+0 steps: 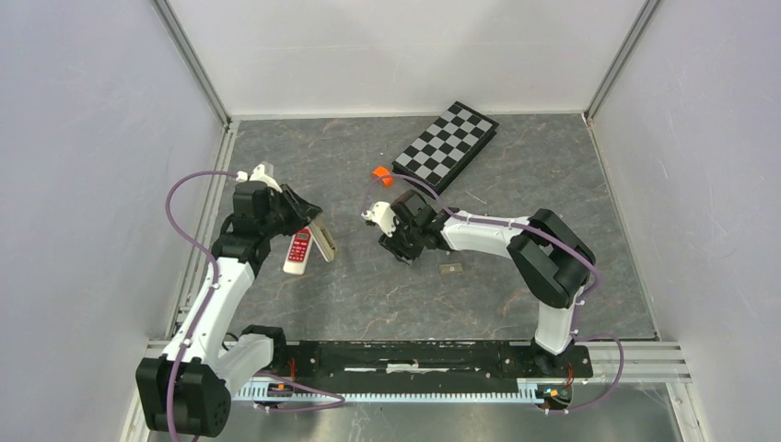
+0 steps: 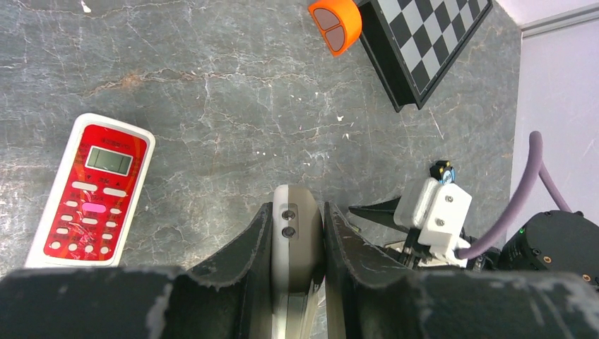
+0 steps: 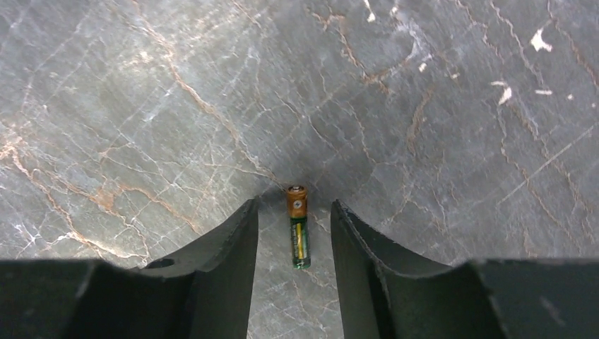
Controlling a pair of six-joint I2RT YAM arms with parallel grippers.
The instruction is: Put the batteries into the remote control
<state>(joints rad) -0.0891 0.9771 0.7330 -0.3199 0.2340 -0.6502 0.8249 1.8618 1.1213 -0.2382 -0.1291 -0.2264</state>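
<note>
Little green, copper-tipped battery lies free between the right gripper's spread fingers; left gripper pinches a grey remote.

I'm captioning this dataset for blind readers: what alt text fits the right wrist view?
A small green-and-copper battery lies on the grey marbled table between the open fingers of the right hand, touching neither.
</note>
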